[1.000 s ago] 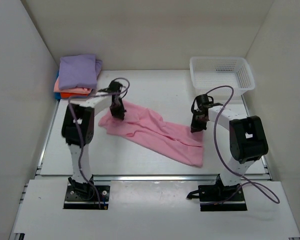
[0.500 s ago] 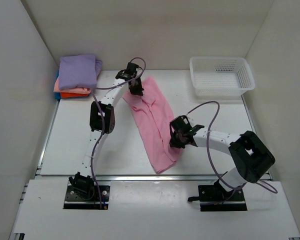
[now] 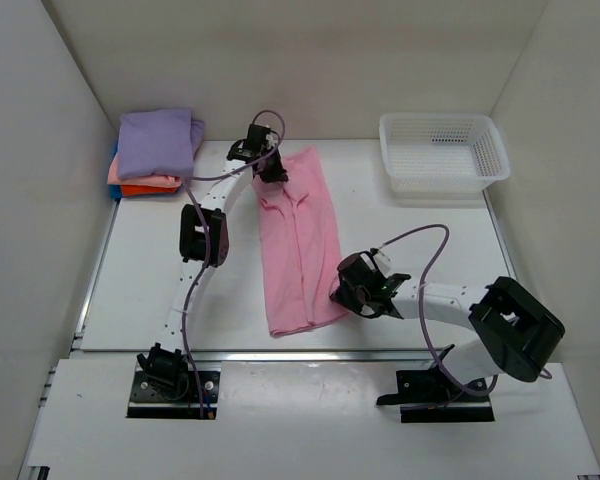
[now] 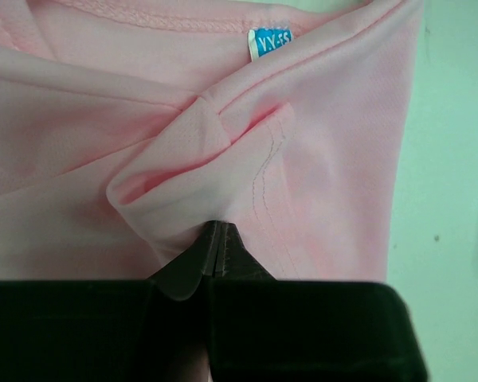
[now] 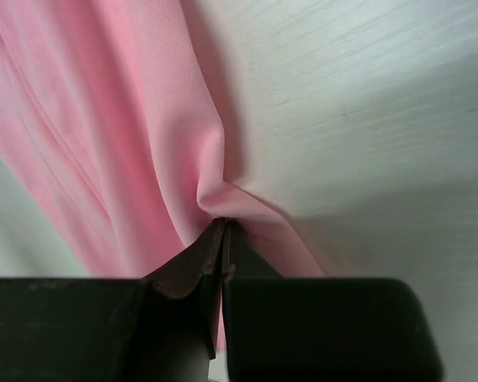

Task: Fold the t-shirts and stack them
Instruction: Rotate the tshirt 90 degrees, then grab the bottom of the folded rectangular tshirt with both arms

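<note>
The left hand is pinched shut on a bunched fold of the pink t-shirt at its far end, close to the collar. The right hand is likewise clamped tight on the shirt's near right edge, with a small peak of cloth pulled up between its fingers.

From above, the shirt lies as one long strip down the middle of the worktop, running from the left hand toward the near edge. The folded t-shirts sit stacked in the far left corner, lavender on top with salmon and orange beneath. A white mesh basket stands far right, well apart from the shirt.

Only the left wrist camera shows the small label at the neckline, blue with white letters I cannot read surely, and the stitched seam beside the left hand. The right wrist view shows the right hand with cloth draped to one side and bare worktop on the other.

From above the fingertips themselves are too small to make out, and each wrist view cuts off most of the shirt.
</note>
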Tool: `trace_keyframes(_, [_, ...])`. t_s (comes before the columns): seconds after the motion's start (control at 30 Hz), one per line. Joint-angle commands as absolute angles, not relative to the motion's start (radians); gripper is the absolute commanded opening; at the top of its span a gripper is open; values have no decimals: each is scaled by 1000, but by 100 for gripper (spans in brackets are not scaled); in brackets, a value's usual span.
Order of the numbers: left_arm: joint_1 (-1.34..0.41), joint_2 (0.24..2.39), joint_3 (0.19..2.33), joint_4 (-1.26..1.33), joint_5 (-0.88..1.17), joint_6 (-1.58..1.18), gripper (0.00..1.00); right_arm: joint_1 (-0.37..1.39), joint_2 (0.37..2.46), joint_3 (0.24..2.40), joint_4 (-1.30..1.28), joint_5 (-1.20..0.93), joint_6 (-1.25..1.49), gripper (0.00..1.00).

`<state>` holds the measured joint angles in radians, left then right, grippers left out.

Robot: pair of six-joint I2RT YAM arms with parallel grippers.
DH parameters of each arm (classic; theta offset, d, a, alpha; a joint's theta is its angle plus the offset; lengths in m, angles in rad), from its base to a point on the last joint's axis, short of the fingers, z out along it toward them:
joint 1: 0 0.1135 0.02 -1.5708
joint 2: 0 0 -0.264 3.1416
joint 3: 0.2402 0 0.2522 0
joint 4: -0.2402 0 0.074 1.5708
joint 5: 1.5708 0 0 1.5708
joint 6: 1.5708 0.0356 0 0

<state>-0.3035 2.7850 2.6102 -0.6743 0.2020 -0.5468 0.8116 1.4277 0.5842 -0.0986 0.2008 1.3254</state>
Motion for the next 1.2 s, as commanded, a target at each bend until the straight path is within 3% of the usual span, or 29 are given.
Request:
trace_keyframes(0.0, [-295, 2763, 2596, -660, 63, -520, 0, 816, 1381, 558, -178, 304, 1362, 0])
trace_keyframes(0.13, [-272, 2685, 2614, -637, 100, -525, 3, 815, 1284, 520, -51, 284, 1257, 0])
trace_keyframes(0.2, [-261, 2610, 2619, -647, 176, -545, 14, 807, 1244, 520, 79, 249, 1129, 0])
trace_keyframes(0.23, [-258, 2588, 2608, -634, 205, -543, 24, 818, 1241, 529, 84, 249, 1052, 0])
trace_keyframes(0.37, [-267, 2397, 2466, -693, 369, -554, 44, 778, 1223, 609, 40, 217, 814, 0])
trace_keyframes(0.4, [-268, 2317, 2423, -719, 386, -540, 45, 755, 1220, 623, 22, 165, 770, 0])
trace_keyframes(0.53, [-330, 1981, 1841, -665, 315, -494, 54, 557, 1206, 641, -139, -41, 689, 31])
trace_keyframes(0.6, [-351, 1728, 1448, -565, 263, -531, 63, 483, 1169, 631, -198, -107, 643, 39])
trace_keyframes(0.63, [-363, 1676, 1371, -551, 247, -540, 65, 450, 1155, 621, -231, -153, 629, 44])
trace_keyframes(0.73, [-414, 1406, 1033, -497, 238, -574, 79, 382, 1109, 603, -336, -242, 592, 48])
trace_keyframes(0.93, [-478, 1103, 527, -401, 229, -748, 74, 422, 1077, 465, -303, -339, 632, 49])
trace_keyframes(1.17, [-531, 1083, 416, -259, 187, -903, 71, 511, 1179, 365, -132, -370, 741, 50])
